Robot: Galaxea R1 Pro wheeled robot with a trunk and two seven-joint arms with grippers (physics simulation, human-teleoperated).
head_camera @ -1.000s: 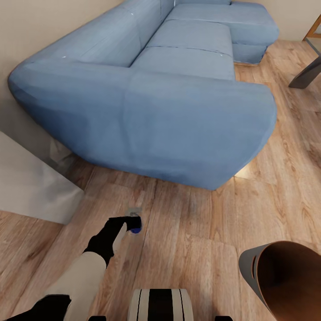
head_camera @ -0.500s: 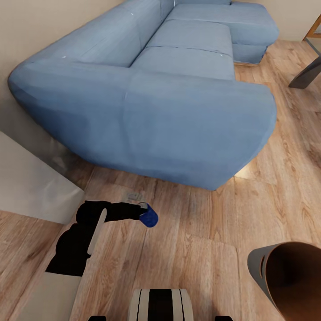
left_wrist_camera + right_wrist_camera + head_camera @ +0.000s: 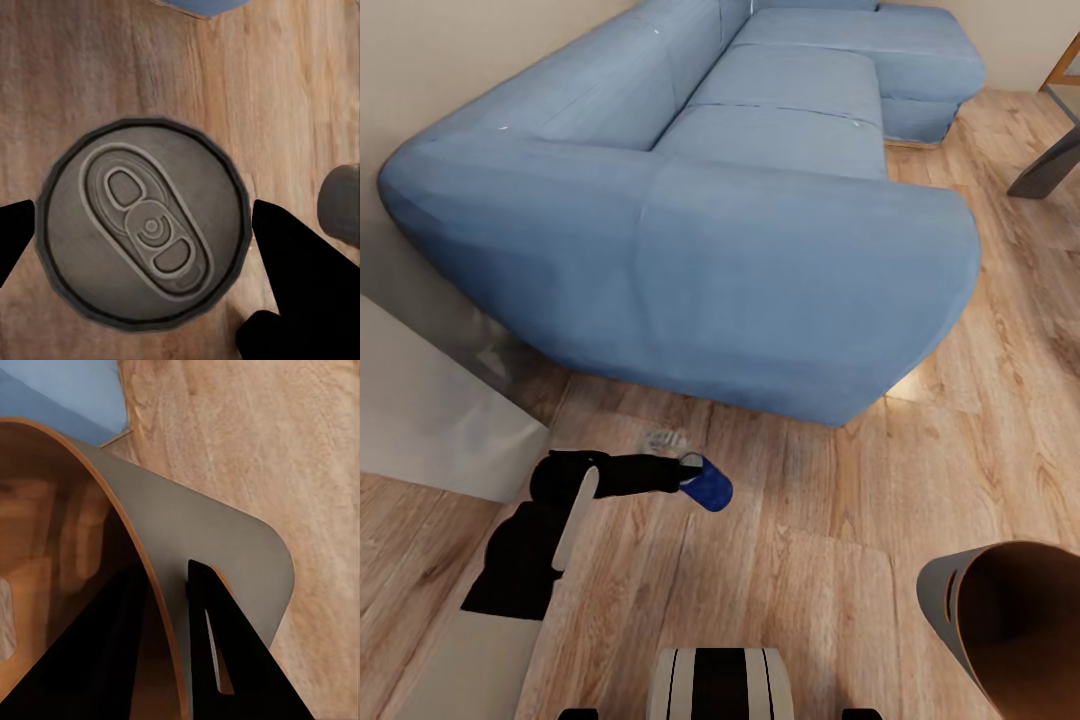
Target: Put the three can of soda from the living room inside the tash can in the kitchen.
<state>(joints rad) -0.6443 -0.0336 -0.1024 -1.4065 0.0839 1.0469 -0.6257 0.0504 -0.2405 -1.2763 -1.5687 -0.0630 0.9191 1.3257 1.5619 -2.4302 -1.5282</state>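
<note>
No readable text, brand, number or sign appears anywhere. The blue soda can [image 3: 709, 489] shows a plain blue side with no lettering in the head view, and its silver top [image 3: 144, 223] in the left wrist view carries only an embossed pull tab, with no words or marks that can be made out. The trash can [image 3: 1008, 622] is plain grey outside and wood-toned inside, with no label; its wall [image 3: 196, 542] in the right wrist view is bare too. The blue sofa [image 3: 690, 200] and the wood floor [image 3: 810, 560] carry no writing.
</note>
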